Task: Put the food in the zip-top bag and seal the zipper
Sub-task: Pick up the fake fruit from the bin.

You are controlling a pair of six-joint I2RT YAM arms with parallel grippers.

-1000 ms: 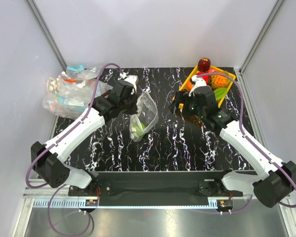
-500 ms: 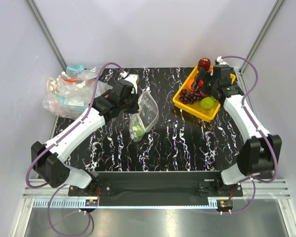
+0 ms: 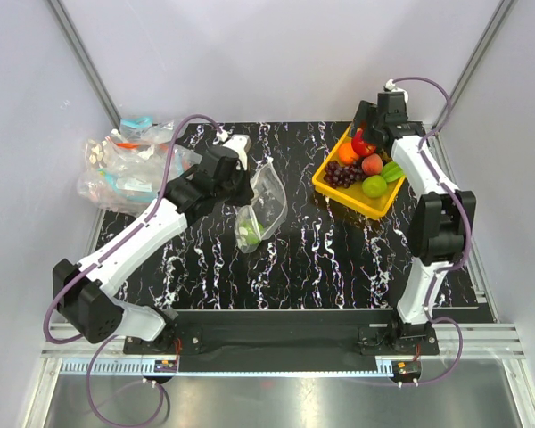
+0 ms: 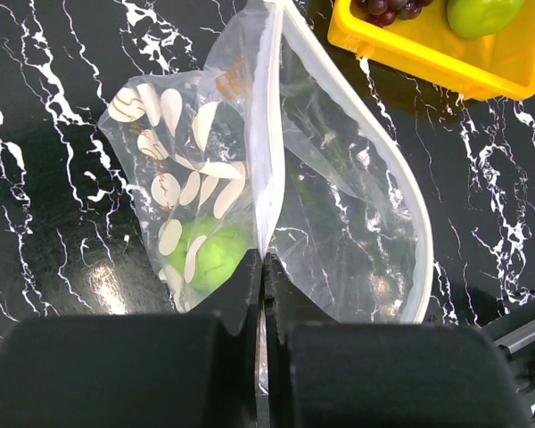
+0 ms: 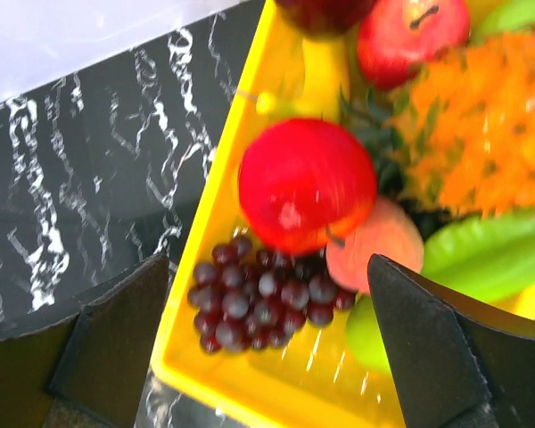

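Observation:
My left gripper (image 3: 241, 178) is shut on one lip of the clear zip-top bag (image 3: 266, 201) and holds its mouth open. In the left wrist view (image 4: 263, 259) the pale zipper (image 4: 401, 205) curves round the open mouth. The bag's left side shows white oval marks. A green fruit (image 4: 209, 259) lies inside the bag (image 3: 250, 234). My right gripper (image 3: 367, 141) is open over the yellow tray. Its jaws stand wide apart (image 5: 267, 263) just short of a red round fruit (image 5: 308, 183). A pink peach (image 5: 374, 245) and a green apple (image 3: 374, 185) lie beside it.
The yellow tray (image 3: 352, 198) at the back right also holds dark grapes (image 5: 259, 299), an orange bumpy fruit (image 5: 464, 143) and a red apple (image 5: 410, 36). A heap of other clear bags (image 3: 125, 165) lies at the back left. Walls stand close behind and beside.
My right arm has swung from the tray's near side to its far end, and the gripper now looks down on the fruit. The left gripper and bag have barely moved.

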